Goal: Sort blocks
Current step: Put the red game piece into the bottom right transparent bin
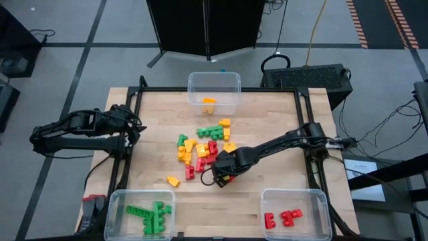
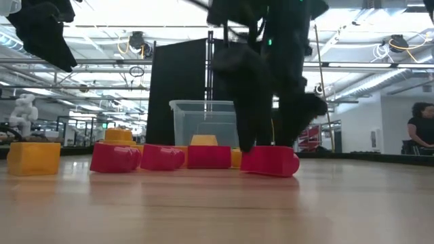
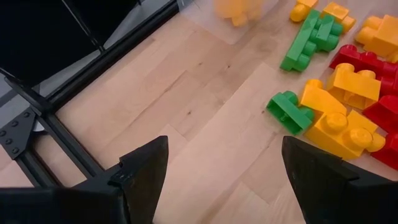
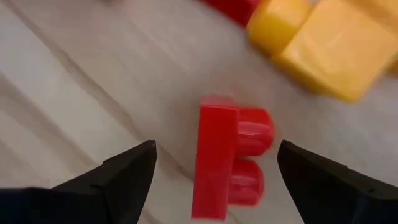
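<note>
The blocks (image 1: 202, 144) lie in a loose mixed heap of green, red and yellow-orange at the middle of the bench (image 1: 267, 127), with one yellow-orange brick (image 1: 173, 181) apart at about 7 o'clock from the heap. A single red block (image 4: 230, 163) lies on its side on the wood, studs sideways, directly between the spread fingers of the right pincer (image 4: 214, 171). That pincer stands wide and holds nothing; it is lowered at the heap's 5 o'clock edge (image 1: 224, 177), placed, in my judgement, to close on this red piece.

The left pincer (image 3: 221, 171) is likewise wide and empty, waiting near the bench's 9 o'clock edge and facing the heap.

Three clear bins stand at the bench margins, one per colour. The bin at 12 o'clock (image 1: 214, 90) holds a few yellow-orange pieces. The bin at 7 o'clock (image 1: 117, 201) holds several green bricks. The bin at 5 o'clock (image 1: 314, 201) holds a few red ones, the likely destination for the piece now straddled. Most blocks are not yet sorted.
</note>
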